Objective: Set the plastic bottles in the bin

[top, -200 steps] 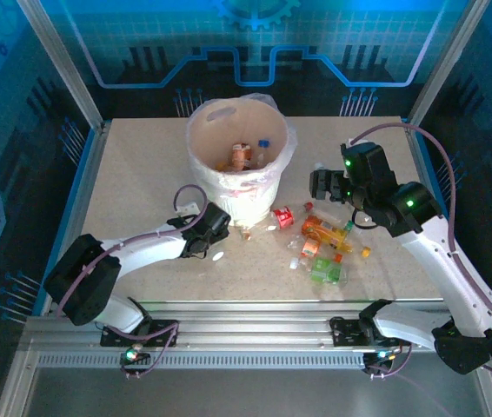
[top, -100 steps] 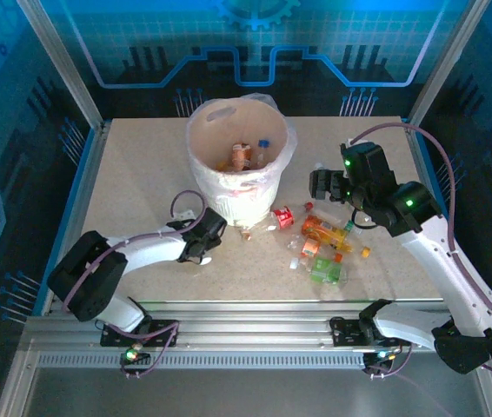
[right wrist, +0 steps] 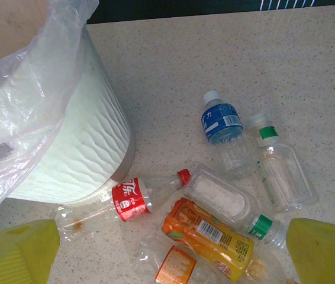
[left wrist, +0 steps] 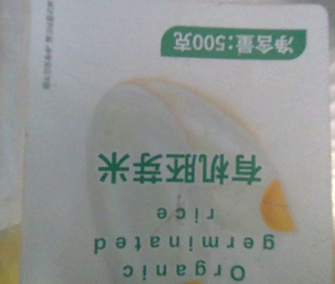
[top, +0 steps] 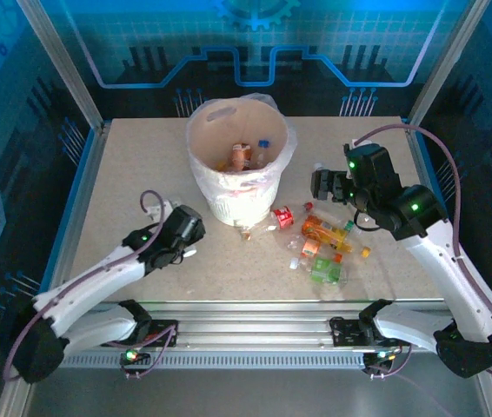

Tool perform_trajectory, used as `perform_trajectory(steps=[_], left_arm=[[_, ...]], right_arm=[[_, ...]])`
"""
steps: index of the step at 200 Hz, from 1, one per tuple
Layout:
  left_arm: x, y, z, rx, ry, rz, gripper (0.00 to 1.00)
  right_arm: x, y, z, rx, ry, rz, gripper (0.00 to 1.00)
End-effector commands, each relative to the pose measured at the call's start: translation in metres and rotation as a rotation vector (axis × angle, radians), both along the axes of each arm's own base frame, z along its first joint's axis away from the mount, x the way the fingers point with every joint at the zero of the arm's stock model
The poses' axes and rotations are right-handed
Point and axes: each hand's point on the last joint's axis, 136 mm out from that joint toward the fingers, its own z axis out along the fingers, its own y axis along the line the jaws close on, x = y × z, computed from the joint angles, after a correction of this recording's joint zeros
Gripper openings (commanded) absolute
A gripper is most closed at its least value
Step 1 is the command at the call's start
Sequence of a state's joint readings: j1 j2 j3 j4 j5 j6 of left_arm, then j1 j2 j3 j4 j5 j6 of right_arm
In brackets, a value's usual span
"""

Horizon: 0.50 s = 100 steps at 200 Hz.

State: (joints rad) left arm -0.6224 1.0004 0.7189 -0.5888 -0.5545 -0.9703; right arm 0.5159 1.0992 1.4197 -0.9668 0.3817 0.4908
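The white label (left wrist: 173,148) close before the left wrist camera stands upside down. In green it reads "Organic germinated rice", with the Chinese "有机胚芽米" and, in a green banner, "净含量:500克". A line of fine print along one edge is too small to read.

Just beside the foot of the bin (right wrist: 79,148), the red-labelled bottle (right wrist: 131,200) bears white script that cannot be made out. Farther from the bin, the blue-labelled bottle (right wrist: 221,121) carries unreadable white characters. Near the bin, the orange-labelled bottle (right wrist: 209,236) shows a barcode and tiny print.
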Motion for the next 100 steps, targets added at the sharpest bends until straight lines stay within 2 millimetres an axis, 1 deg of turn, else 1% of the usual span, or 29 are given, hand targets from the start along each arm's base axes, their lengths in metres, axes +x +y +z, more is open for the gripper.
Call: perform_trajectory(steps=[1, 18, 43, 77, 92, 100], left_arm=[[0.000, 0.015, 0.056, 0.057, -0.137, -0.044, 0.71], [-0.001, 0.013, 0.094, 0.063, -0.231, -0.117, 0.69], [0.000, 0.002, 0.145, 0.104, -0.318, -0.257, 0.69], [0.011, -0.023, 0.212, 0.161, -0.466, -0.428, 0.68], [0.019, -0.039, 0.239, 0.188, -0.527, -0.508, 0.67], [0.022, -0.050, 0.252, 0.202, -0.555, -0.569, 0.67]], right_arm=[[-0.002, -0.003, 0.001, 0.018, -0.011, -0.011, 1.00], [-0.003, -0.003, 0.001, 0.020, -0.014, -0.011, 1.00], [-0.003, -0.003, 0.001, 0.023, -0.015, -0.010, 1.00], [-0.002, -0.001, -0.004, 0.027, -0.002, -0.007, 1.00], [-0.003, 0.000, -0.006, 0.027, 0.005, -0.004, 1.00], [-0.003, 0.000, -0.006, 0.029, 0.007, -0.004, 1.00]])
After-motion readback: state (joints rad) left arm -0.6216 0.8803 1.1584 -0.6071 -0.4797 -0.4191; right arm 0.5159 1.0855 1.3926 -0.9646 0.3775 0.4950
